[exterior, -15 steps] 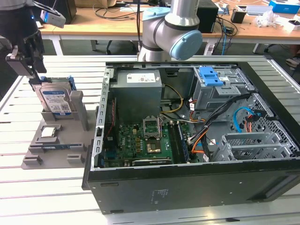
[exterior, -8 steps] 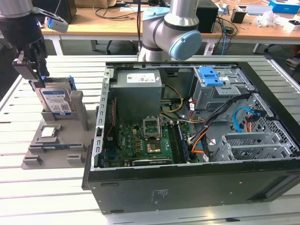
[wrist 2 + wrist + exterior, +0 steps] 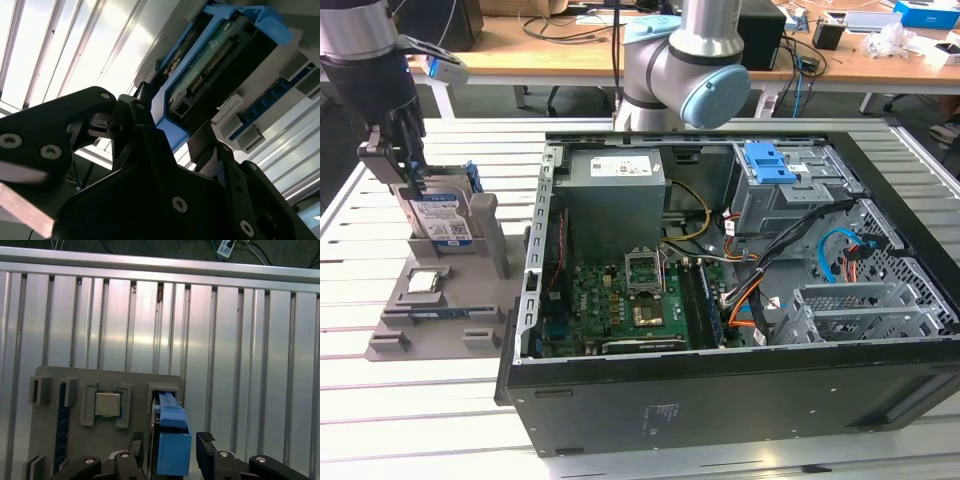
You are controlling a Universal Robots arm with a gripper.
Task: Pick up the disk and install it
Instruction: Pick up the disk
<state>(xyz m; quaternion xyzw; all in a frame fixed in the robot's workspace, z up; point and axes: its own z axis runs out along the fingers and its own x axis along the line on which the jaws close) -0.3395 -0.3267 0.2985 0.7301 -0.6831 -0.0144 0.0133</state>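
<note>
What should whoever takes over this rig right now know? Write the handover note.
Gripper: open, fingers on either side of the disk, with gaps showing in the first wrist view.
Disk: upright in its slot in the grey holder, at the exterior view's left, beside the open case.
Done: gripper is lined up over the disk.
Left: the disk is not yet grasped, lifted or installed.
</note>
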